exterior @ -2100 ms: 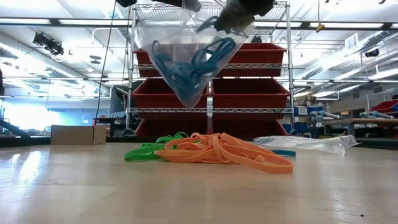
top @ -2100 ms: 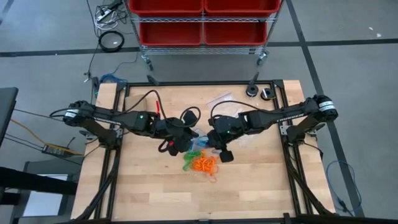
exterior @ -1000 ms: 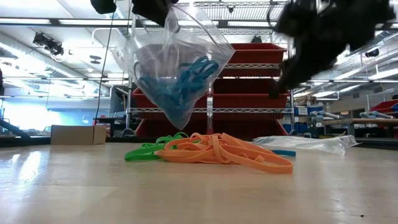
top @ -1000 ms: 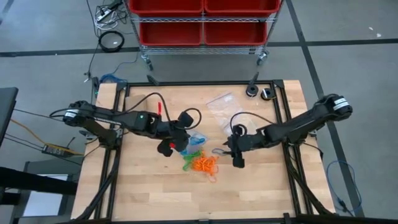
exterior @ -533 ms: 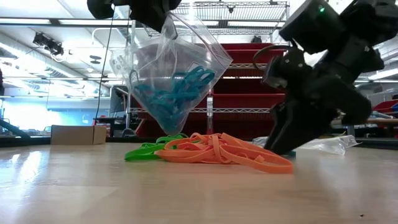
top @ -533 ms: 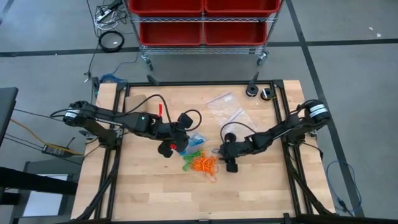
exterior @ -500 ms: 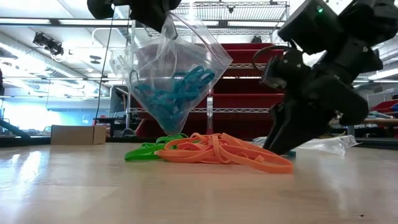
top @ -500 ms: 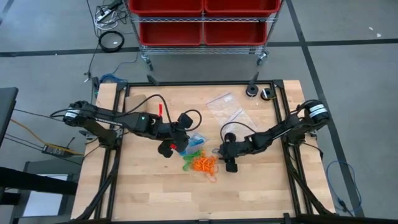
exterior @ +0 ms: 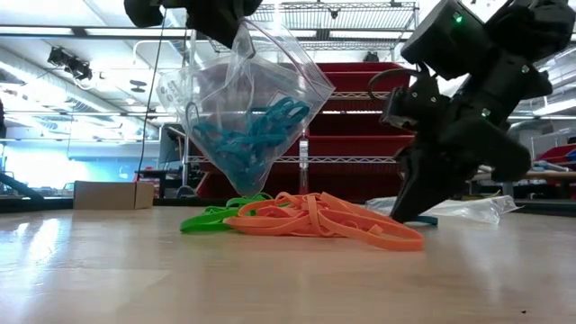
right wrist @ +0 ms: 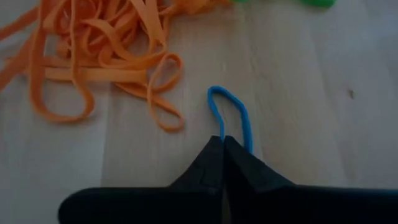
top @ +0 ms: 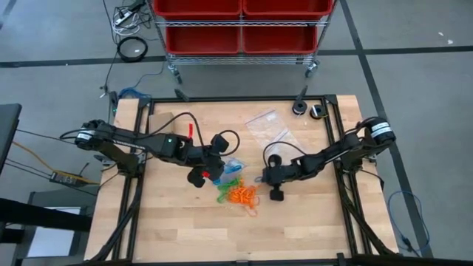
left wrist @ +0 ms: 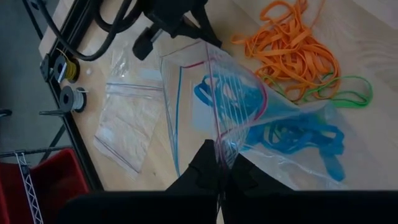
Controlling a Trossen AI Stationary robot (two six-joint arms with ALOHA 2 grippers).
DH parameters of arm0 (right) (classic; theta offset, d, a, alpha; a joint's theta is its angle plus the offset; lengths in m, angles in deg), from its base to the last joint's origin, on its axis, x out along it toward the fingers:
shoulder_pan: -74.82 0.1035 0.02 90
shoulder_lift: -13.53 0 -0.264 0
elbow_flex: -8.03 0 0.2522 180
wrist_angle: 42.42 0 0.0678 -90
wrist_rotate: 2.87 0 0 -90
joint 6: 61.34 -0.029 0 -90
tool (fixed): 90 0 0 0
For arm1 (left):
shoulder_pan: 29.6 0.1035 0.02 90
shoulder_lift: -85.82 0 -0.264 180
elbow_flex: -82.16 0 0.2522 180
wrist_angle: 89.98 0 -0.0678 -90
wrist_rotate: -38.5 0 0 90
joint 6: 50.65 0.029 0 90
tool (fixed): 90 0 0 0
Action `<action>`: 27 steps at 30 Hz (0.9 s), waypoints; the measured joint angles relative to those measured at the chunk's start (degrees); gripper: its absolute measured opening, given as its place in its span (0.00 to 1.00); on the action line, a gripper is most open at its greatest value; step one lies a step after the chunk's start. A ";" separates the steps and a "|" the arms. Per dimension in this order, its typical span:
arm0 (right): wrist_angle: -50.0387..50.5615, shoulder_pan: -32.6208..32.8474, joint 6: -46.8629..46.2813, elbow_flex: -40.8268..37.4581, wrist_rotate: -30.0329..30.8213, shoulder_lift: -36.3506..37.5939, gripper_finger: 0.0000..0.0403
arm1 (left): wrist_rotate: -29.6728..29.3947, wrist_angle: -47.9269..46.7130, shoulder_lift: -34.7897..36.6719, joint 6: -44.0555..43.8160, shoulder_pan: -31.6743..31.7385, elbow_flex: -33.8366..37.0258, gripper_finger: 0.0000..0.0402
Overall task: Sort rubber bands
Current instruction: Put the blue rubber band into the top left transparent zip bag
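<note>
A clear zip bag [exterior: 245, 117] with blue rubber bands [left wrist: 292, 134] inside hangs above the table from my left gripper [left wrist: 220, 167], which is shut on it left of the table's middle [top: 211, 168]. Loose orange bands [top: 241, 194] and green bands [exterior: 211, 217] lie in a heap on the table below the bag. My right gripper [right wrist: 222, 144] is down at the table just right of the heap [top: 266, 179], shut on one blue band [right wrist: 231, 112]. My left gripper pinches the bag's top edge [left wrist: 225, 148] by its zip strip between both fingers. The bag is lifted clear, hanging tilted below the fingers with its mouth [left wrist: 186, 68] gaping open. My right gripper pinches one end of the blue band's loop [right wrist: 234, 135] between its fingertips, slanting down from the table's right. The rest of the loop lies flat on the wood.
Two empty zip bags [top: 267, 127] lie toward the far right of the table, with small rolls [top: 299, 108] near the far right corner. A tan box [exterior: 112, 193] sits at the far left. A rack with red bins [top: 240, 26] stands beyond the far edge.
My right gripper has come down from mid-air to the table and moved out to the right of the orange heap, ending at the blue band beside it. The bag in my left gripper has swung slightly, staying lifted.
</note>
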 joint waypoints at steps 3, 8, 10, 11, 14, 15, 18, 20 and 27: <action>0.71 0.00 -0.04 -0.15 -0.18 2.05 0.00 | 0.00 0.09 0.00 -0.01 0.00 0.00 0.00; 0.81 0.07 -0.08 -0.13 0.34 8.01 0.00 | 0.00 0.77 0.00 0.02 0.00 0.00 0.00; 0.63 0.09 -0.01 -0.06 1.08 11.35 0.00 | -0.02 1.32 0.00 0.21 0.00 0.02 0.00; 0.97 0.09 0.18 0.28 1.38 13.01 0.00 | 0.00 1.83 0.00 0.44 0.00 0.02 0.00; 2.70 0.13 2.27 2.74 2.62 17.29 0.00 | 0.13 2.92 0.00 1.65 0.00 0.03 0.00; 3.47 0.13 3.26 3.96 2.87 18.50 0.00 | 0.44 3.66 0.00 2.07 0.00 0.04 0.00; 6.41 0.13 6.68 8.51 3.21 20.52 0.00 | 1.17 4.77 0.02 2.85 0.00 0.04 0.00; 9.22 0.13 9.19 12.08 3.98 20.81 0.00 | 1.38 4.83 0.02 2.89 0.00 0.04 0.00; 14.35 -0.61 16.11 22.32 3.20 19.55 0.00 | 1.46 4.80 0.02 3.00 0.00 0.04 0.00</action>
